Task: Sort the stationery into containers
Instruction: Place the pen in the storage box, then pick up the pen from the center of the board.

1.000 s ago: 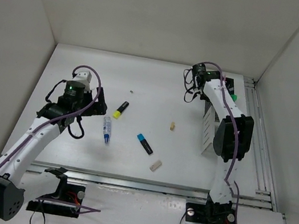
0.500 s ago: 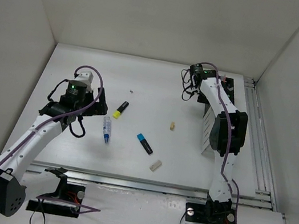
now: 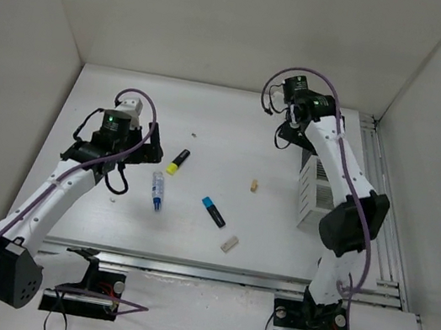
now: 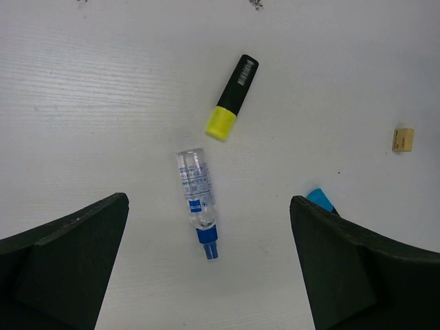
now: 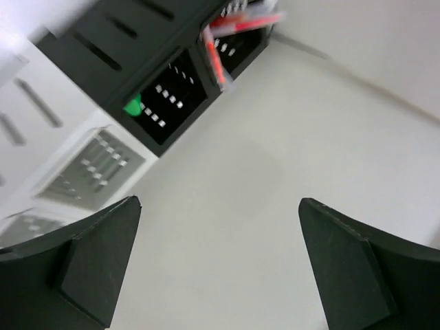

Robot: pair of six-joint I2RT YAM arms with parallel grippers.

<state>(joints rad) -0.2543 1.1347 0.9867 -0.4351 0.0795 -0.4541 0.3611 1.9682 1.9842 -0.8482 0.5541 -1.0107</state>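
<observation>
Right gripper (image 3: 288,133) has backed left off the containers. Top: yellow highlighter (image 3: 179,160), tube (image 3: 158,191), blue highlighter (image 3: 213,212) and erasers (image 3: 254,186) lie unsorted on the table (image 3: 234,133). Left wrist: left gripper (image 4: 208,201) wide, empty, above the tube. Right wrist: claw wide, empty; red pens (image 5: 237,27) and green highlighter (image 5: 133,106) already in the black container (image 5: 130,31).

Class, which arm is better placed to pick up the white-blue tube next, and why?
Left. The left gripper, open, hovers over the tube; the right gripper is far off by the black container.

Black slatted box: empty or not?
Not empty: right wrist view shows red pens and a green object inside the black slatted organiser box.
</observation>
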